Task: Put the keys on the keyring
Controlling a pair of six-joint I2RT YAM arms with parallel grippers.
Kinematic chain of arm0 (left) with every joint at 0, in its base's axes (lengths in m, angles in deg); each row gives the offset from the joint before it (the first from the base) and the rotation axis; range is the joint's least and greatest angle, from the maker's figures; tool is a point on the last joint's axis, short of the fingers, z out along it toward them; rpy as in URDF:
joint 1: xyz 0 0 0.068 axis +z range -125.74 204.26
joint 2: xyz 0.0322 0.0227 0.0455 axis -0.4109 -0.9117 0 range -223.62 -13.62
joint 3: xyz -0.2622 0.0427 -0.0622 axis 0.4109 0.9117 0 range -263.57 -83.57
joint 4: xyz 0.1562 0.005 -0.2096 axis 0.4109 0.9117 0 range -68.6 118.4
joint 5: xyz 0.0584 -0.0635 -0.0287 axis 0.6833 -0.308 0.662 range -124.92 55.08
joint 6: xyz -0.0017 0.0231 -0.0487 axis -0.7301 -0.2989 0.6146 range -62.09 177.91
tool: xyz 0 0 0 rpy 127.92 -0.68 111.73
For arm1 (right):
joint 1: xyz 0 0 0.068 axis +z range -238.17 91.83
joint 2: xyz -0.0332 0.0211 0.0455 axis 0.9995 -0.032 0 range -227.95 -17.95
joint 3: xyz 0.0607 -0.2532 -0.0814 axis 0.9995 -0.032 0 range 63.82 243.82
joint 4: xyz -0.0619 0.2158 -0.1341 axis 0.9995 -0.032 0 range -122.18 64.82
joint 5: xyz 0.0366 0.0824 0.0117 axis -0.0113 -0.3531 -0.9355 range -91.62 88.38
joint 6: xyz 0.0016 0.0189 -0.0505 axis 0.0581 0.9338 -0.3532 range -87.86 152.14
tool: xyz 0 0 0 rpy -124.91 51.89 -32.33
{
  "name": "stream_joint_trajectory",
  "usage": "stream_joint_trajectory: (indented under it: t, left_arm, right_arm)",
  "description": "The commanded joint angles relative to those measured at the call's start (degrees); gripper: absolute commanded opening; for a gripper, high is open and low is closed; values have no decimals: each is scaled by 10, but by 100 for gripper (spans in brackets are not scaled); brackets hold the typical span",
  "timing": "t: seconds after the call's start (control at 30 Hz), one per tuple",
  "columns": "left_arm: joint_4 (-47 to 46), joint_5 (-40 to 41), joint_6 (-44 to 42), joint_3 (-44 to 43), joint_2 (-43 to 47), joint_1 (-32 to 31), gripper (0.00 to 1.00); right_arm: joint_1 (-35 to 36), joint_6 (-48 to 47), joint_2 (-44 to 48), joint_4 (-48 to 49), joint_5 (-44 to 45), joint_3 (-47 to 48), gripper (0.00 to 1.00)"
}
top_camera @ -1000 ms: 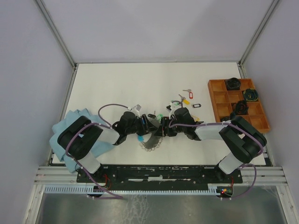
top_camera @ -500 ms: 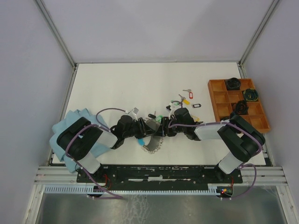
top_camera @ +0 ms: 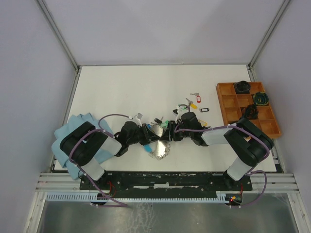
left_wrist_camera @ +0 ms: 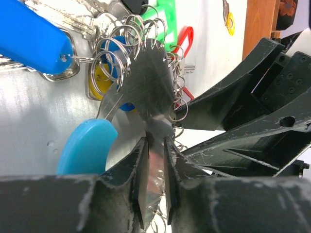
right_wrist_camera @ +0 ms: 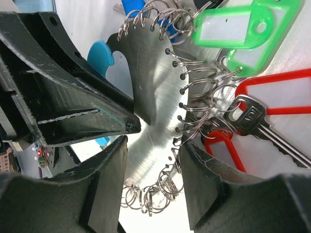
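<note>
The keyring (top_camera: 161,147) is a flat silver crescent plate (left_wrist_camera: 150,92) with a light blue tip (left_wrist_camera: 87,145) and many small split rings along its rim. It lies between both grippers at the table's front middle. My left gripper (left_wrist_camera: 155,143) has its fingers pressed on the two edges of the crescent's narrow arm. My right gripper (right_wrist_camera: 153,150) straddles the wider part (right_wrist_camera: 155,111), fingers a little apart from it. Keys with green (right_wrist_camera: 233,29), red (right_wrist_camera: 277,94) and blue (left_wrist_camera: 34,41) tags crowd the rings. Loose keys (top_camera: 194,102) lie just beyond.
A wooden compartment tray (top_camera: 226,102) at the right holds dark coiled bundles (top_camera: 241,87). A light blue cloth (top_camera: 65,133) lies under the left arm at the table's left front. A black-tagged key (top_camera: 203,109) sits near the tray.
My left gripper has narrowed onto the crescent. The keyring is still about where it was. My right jaws have narrowed a little.
</note>
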Motion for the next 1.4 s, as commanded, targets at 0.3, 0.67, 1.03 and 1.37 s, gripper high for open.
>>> stream_joint_trajectory:
  t: [0.3,0.67,1.03,1.37]
  left_arm:
    - [43,-8,-102,-38,56,-14,3]
    - [274,53,-279,-104,177,-12,3]
    - [531,80,-405,-250,221,-12,3]
    - [789,122,-549,-435,188,-12,3]
  right_arm:
    - [10,-63,68,-53,20,22,59]
    - [7,-201,234,-160,142,10,86]
    - [7,-281,347,-157,230,-10,99]
    - [8,-343,332,-87,223,-23,100]
